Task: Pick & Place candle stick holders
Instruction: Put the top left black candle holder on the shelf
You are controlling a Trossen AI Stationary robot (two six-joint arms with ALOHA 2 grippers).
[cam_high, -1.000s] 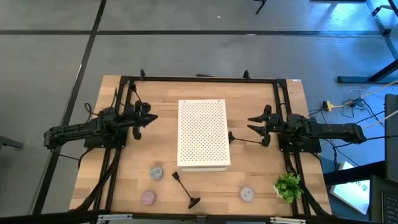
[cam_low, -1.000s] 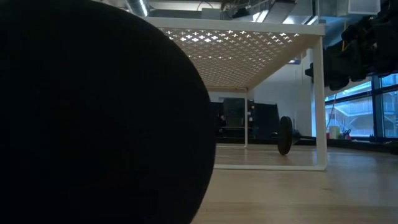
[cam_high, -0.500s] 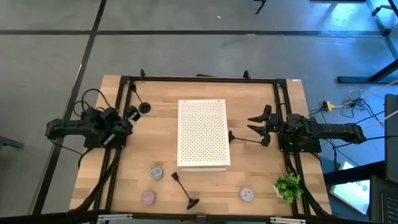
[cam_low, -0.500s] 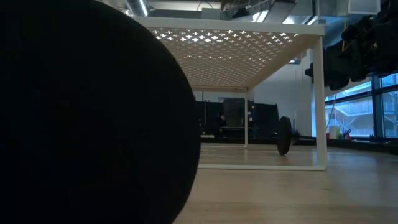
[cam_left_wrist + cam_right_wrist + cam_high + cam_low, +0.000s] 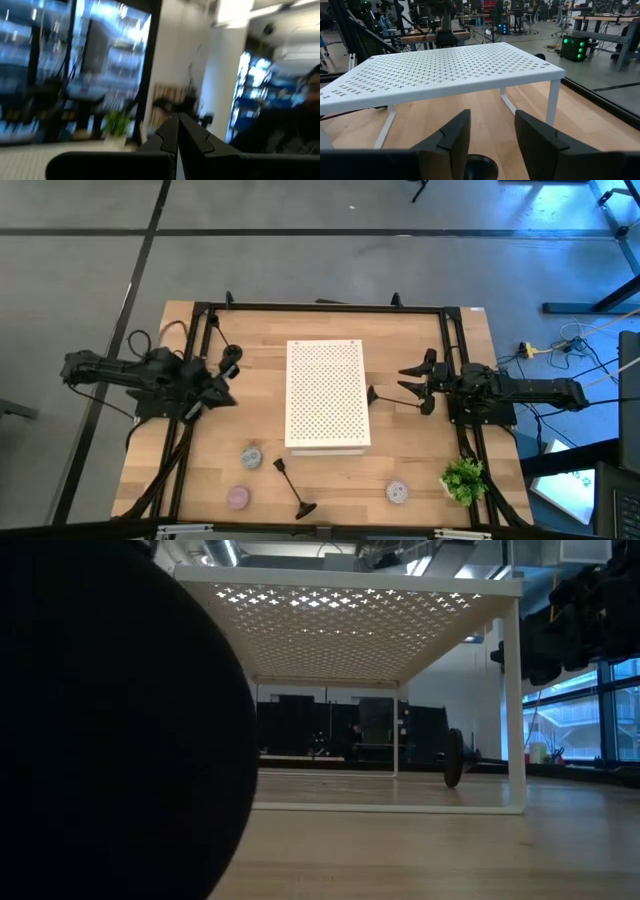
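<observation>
At right end effector (image 5: 403, 379): half open, holding nothing, high above the black candle stick holder (image 5: 373, 398). Lies on its side beside the white board (image 5: 328, 395) on the tabletop (image 5: 400, 450). Looks small, thin stem, round base. Could roll away if pinched crooked. At left end effector (image 5: 176, 122): closed tight, moving

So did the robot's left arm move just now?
Yes. The left gripper swung back from the white perforated board, toward the table's left edge.
</observation>
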